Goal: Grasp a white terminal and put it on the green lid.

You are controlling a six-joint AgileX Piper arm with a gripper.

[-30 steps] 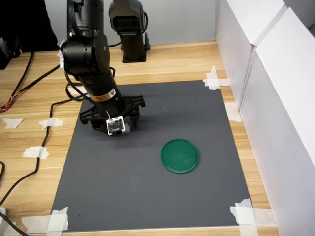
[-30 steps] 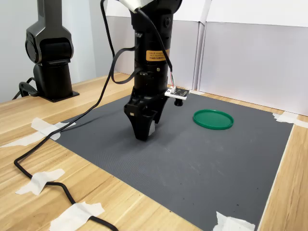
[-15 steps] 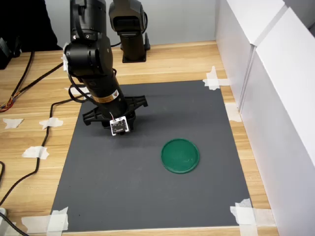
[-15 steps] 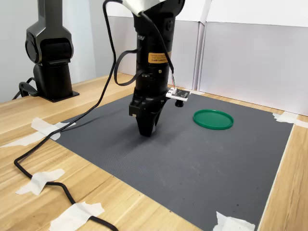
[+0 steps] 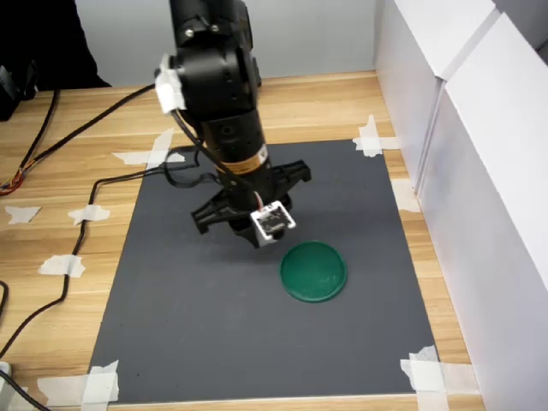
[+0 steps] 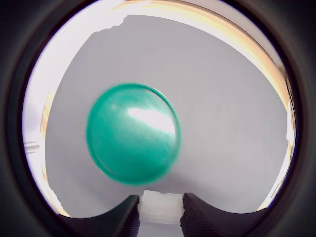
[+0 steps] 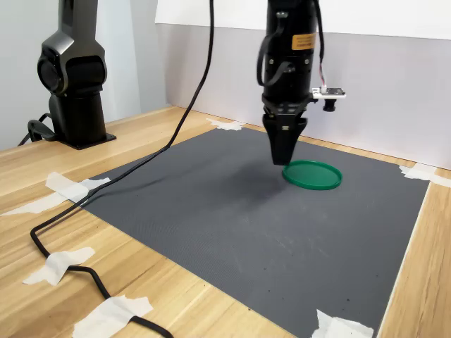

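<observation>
Surroundings: dark grey mat [image 5: 257,325] taped onto a wooden tabletop [image 5: 77,128]. White panels [image 5: 479,171] wall off the side of the tabletop at the first exterior view's right, close to the mat's edge there. A second, idle black arm base [image 7: 70,77] stands near the far edge of the tabletop, well apart from the mat. A black cable [image 7: 63,260] trails across the wood and over the mat's edge up to the working arm. Nothing lies on the mat between the arm and the lid.

Count: one green lid [image 5: 313,271], one white terminal [image 6: 161,207], one working arm. Tape scraps [image 5: 428,370] at the mat's corners and on the wood; several, not all in view.

Gripper [image 7: 285,158]: points straight down, raised clear of the mat, just beside the lid's rim on the side toward the mat's centre. In the wrist view its two fingers [image 6: 123,219] are drawn in against the white terminal, one on each side, so the terminal is held between the tips. In both exterior views the terminal is too small to make out.

Green lid: flat on the mat, nearer the middle than the panel-side edge; its top is bare.

Room: open mat all round the lid; the panels are the nearest limit.
</observation>
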